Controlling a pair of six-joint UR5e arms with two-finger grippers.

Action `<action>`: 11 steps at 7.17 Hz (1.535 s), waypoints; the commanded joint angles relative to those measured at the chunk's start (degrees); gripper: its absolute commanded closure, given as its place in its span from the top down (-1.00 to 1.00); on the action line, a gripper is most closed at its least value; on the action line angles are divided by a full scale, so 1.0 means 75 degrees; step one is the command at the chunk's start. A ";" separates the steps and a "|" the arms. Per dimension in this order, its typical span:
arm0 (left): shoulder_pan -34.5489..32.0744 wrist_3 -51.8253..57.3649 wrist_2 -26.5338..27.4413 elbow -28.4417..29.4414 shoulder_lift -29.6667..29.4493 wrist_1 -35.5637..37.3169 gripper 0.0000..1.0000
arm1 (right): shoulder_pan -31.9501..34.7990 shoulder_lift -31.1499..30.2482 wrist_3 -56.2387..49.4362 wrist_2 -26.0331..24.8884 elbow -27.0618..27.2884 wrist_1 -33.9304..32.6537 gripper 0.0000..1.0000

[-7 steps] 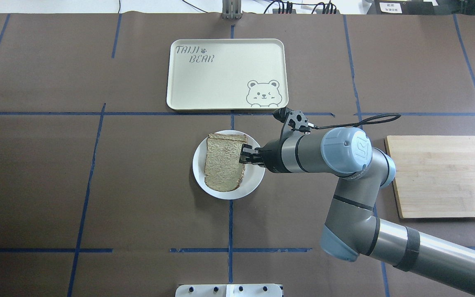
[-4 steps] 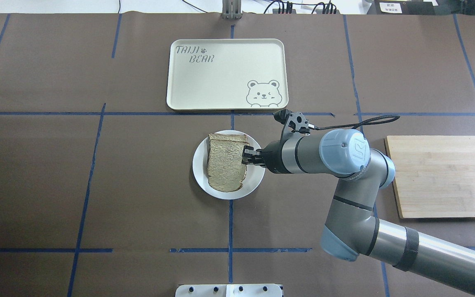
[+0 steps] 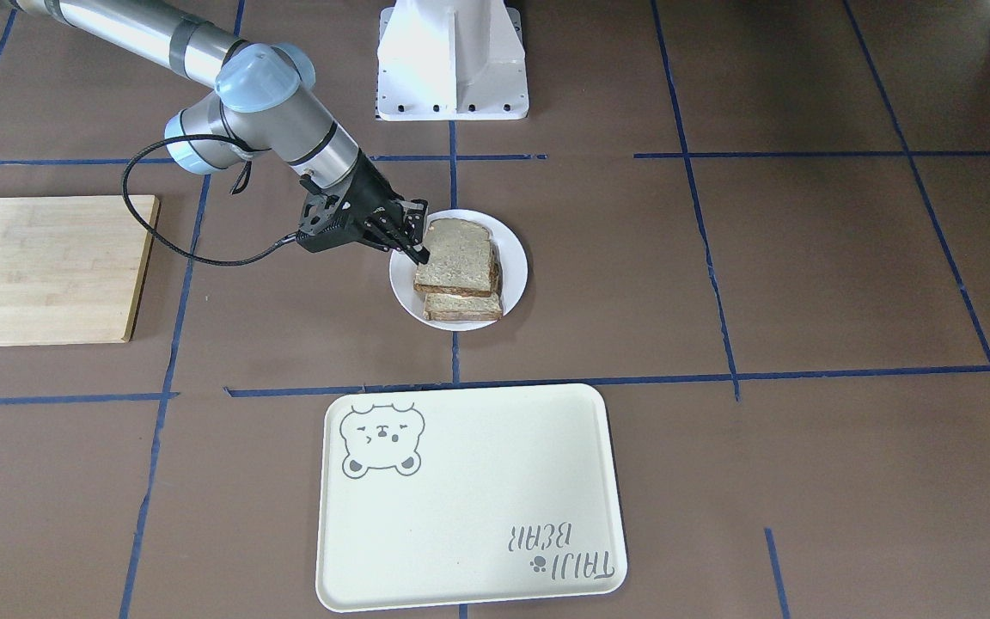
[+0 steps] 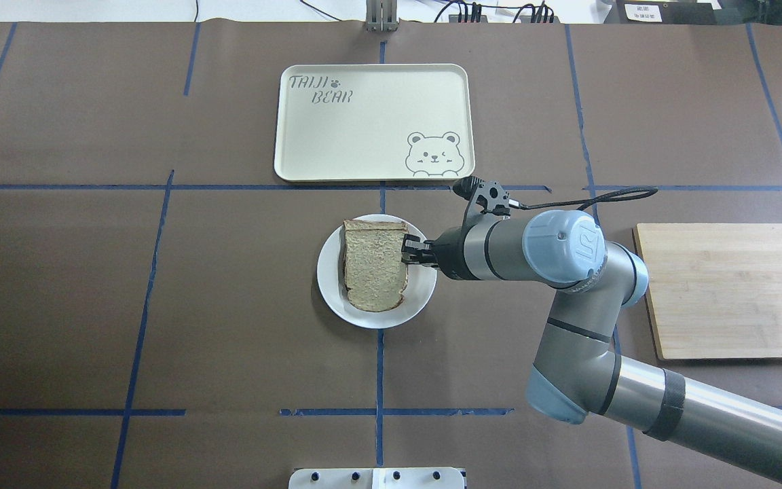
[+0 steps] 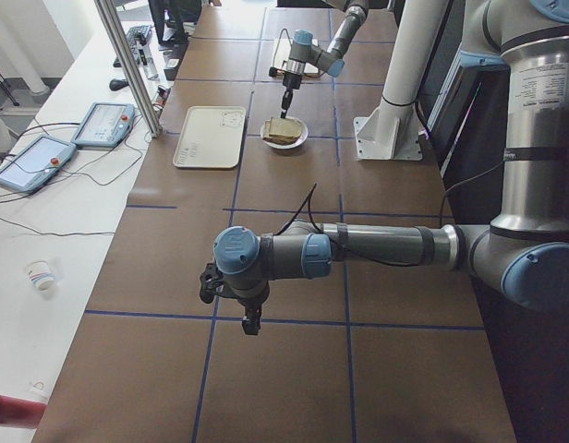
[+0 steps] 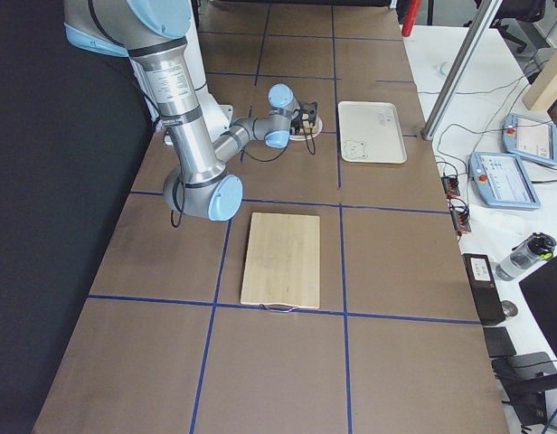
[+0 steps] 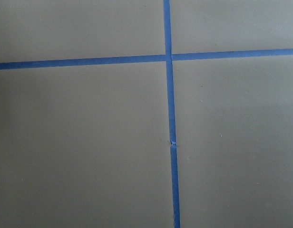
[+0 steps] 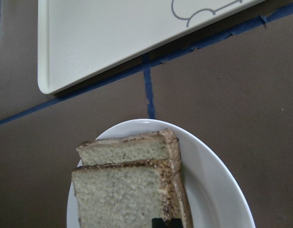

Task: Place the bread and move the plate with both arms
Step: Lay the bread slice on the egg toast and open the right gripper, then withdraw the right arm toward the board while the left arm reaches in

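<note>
The white plate (image 4: 328, 288) sits mid-table, below the tray. My right gripper (image 4: 406, 248) is shut on the right edge of the bread (image 4: 374, 272), a speckled slice with dark crust. It holds the slice over a second slice (image 3: 461, 308) that lies on the plate (image 3: 514, 258). In the right wrist view the held bread (image 8: 122, 199) covers most of the lower slice (image 8: 122, 149), and my fingertips (image 8: 158, 222) pinch its near edge. My left gripper (image 5: 252, 323) hangs over bare table far from the plate, and I cannot tell its state.
A cream tray with a bear drawing (image 4: 370, 122) lies just beyond the plate. A wooden cutting board (image 4: 730, 288) lies to the right, under my right arm's side. The white pedestal (image 3: 452, 60) stands at the robot's edge. Blue tape lines cross the brown table cover.
The held bread has swung from a tilt to line up squarely over the lower slice and has shifted slightly right. My right gripper has moved a little toward the tray.
</note>
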 commanded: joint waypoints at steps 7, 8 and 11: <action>0.1355 -0.4265 -0.1534 -0.0203 -0.0117 -0.4232 1.00 | 0.2445 -0.0082 -0.3346 0.1965 0.1868 -0.5087 1.00; 0.1847 -0.5672 -0.1512 -0.0180 -0.0129 -0.5264 1.00 | 0.2806 -0.0094 -0.4436 0.1976 0.2208 -0.6261 1.00; 0.2587 -0.8500 -0.1477 -0.0180 -0.1132 -0.6012 1.00 | 0.4222 -0.0909 -0.8115 0.2687 0.2504 -0.7714 1.00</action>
